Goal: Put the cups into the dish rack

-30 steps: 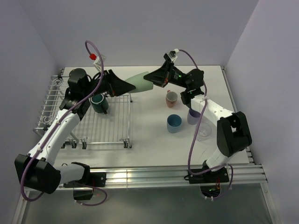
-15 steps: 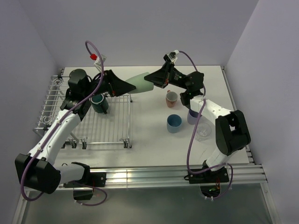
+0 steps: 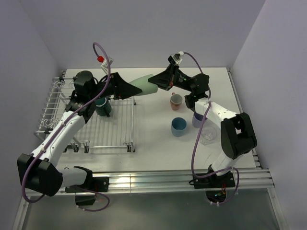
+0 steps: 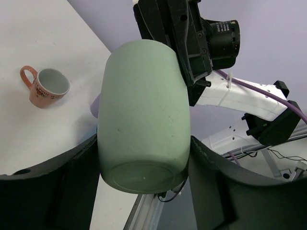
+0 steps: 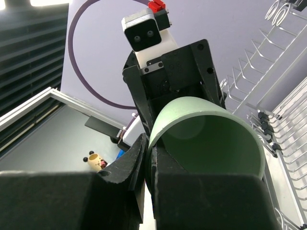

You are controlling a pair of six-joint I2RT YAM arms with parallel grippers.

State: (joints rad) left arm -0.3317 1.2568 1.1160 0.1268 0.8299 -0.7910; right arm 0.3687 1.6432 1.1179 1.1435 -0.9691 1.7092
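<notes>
Left gripper (image 4: 144, 143): fingers closed around the base end of the pale green cup (image 4: 143, 108), one finger pressed to each side. That's clear in the left wrist view.

Right gripper (image 5: 149, 149): pinching the same cup at the rim, with the wall caught between one finger inside the mouth and one outside.

So both arms hold one cup at once. It lies on its side in the air with its base toward the left arm and its mouth toward the right arm. From the top view it hangs over the back of the worktop (image 3: 158, 151), just past the back right corner of the dish rack (image 3: 120, 125), touching nothing but the fingers.

Around it:
- The dark green mug (image 3: 101, 106) sits upright on the rack grid, right under the left arm's wrist.
- The salmon cup (image 3: 176, 101) stands on the worktop below the right wrist, white inside showing.
- The blue cup (image 3: 178, 126) stands nearer me, apart from the salmon one.
- The lavender cup (image 3: 198, 119) is just right of the blue one, partly hidden by the right arm.
- The clear cup (image 3: 208, 135) stands near the lavender one, closer to the front edge — its outline is faint.
</notes>
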